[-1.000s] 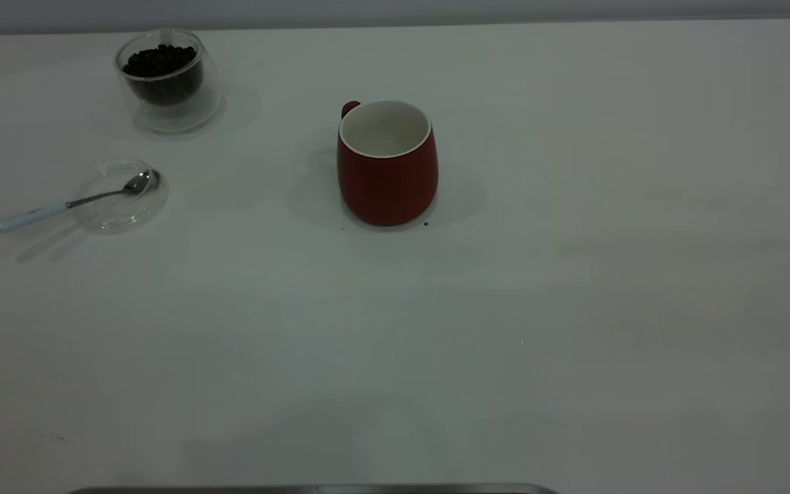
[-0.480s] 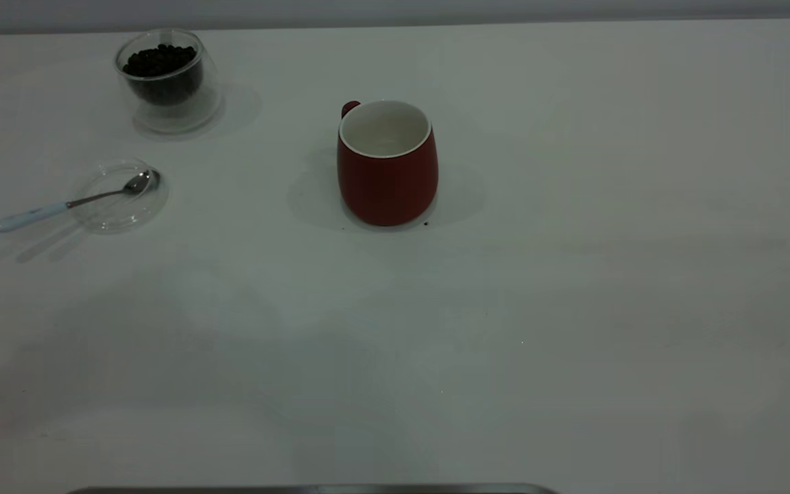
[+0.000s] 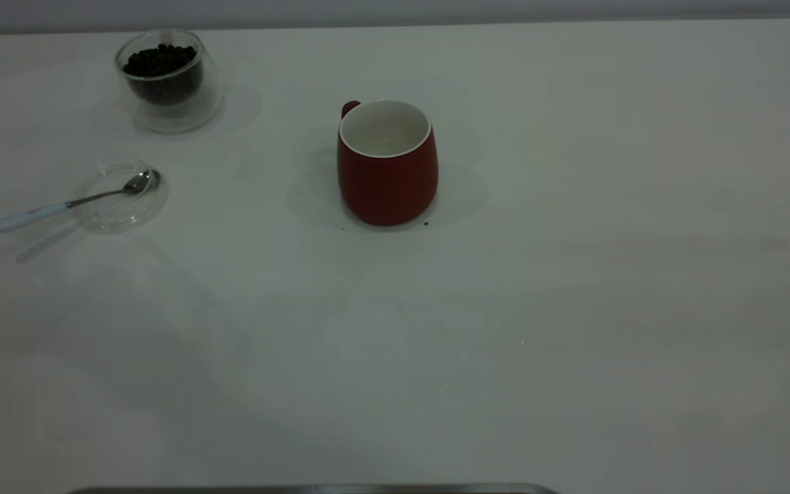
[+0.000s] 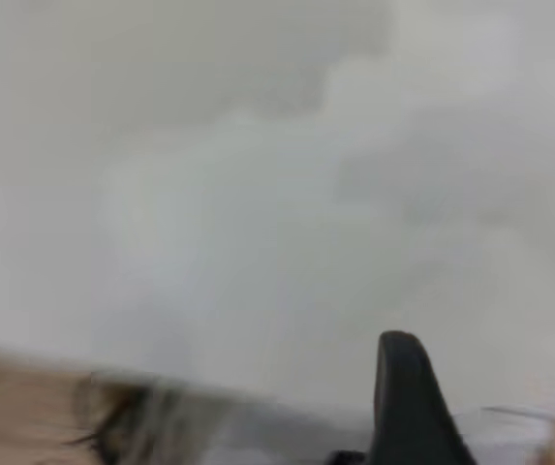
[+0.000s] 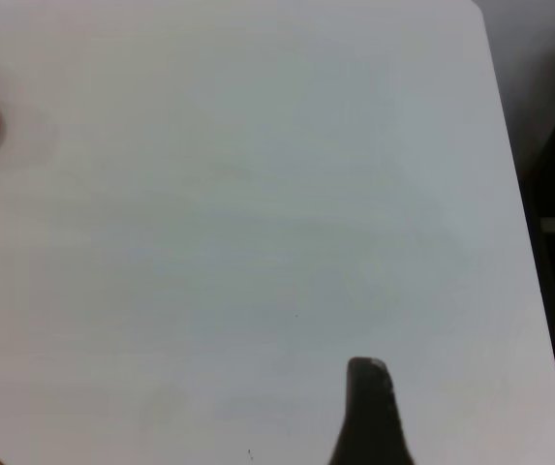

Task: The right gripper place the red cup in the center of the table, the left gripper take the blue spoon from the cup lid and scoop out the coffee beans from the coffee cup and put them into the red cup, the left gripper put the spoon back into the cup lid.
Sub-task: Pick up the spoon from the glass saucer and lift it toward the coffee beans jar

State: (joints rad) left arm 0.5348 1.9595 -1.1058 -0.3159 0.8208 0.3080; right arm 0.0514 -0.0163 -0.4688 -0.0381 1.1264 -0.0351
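Wide-open white flat tabletop [image 3: 573, 309] across the near and right sides. The rounded dark-red ceramic mug [image 3: 387, 165] stands mid-table; the clear glass cup of beans [image 3: 167, 81] and shallow glass lid [image 3: 118, 195] crowd the far left.

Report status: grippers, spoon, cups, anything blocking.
Both grippers out of the exterior view, holding nothing visible. Blue spoon rests in cup lid. Red cup centred, empty. Coffee beans in coffee cup. Nothing in the way.

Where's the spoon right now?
In the exterior view, far left: the blue-handled metal spoon rests with its bowl in the clear glass lid, below the bean-filled glass cup.
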